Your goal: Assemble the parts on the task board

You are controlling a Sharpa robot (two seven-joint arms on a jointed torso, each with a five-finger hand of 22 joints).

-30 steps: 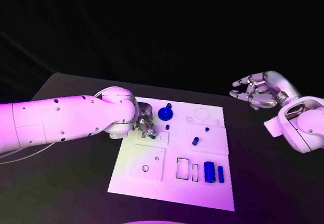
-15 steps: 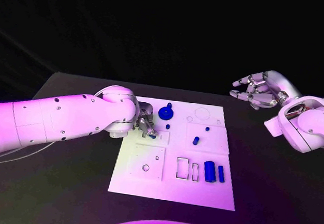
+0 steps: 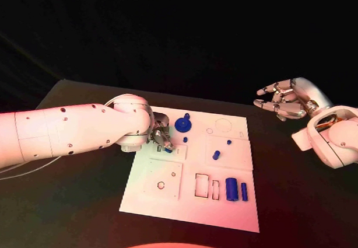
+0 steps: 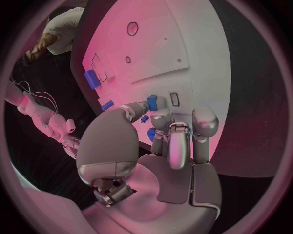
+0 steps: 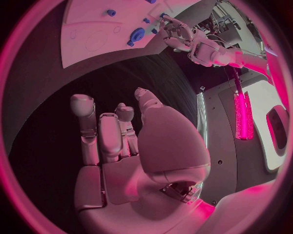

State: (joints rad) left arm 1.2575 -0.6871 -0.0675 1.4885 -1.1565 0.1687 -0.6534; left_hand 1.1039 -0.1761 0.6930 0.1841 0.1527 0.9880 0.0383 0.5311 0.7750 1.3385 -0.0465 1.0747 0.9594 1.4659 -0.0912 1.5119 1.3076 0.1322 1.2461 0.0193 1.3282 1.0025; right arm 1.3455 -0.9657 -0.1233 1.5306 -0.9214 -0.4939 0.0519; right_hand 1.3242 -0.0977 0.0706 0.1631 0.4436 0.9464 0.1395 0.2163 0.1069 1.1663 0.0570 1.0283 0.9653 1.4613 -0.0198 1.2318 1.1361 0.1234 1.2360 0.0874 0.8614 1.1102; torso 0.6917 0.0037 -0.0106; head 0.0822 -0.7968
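The white task board point(image 3: 190, 210) lies mid-table. My left hand point(image 3: 160, 136) rests over the board's far left part, its fingertips pinching a small blue part point(image 3: 169, 149) just above a slot. The left wrist view shows that blue part point(image 4: 151, 134) between thumb and fingers of the left hand point(image 4: 174, 139). A blue round part point(image 3: 183, 124) stands just right of the hand. My right hand point(image 3: 282, 101) hangs raised beyond the board's far right corner, fingers apart and empty; the right wrist view shows the same hand point(image 5: 116, 141).
Small blue pegs point(image 3: 216, 155) stand in the board's middle. A blue cylinder point(image 3: 232, 189) and a blue bar point(image 3: 244, 192) lie near the right edge, beside two empty rectangular slots point(image 3: 201, 186). Black table point(image 3: 62, 207) surrounds the board.
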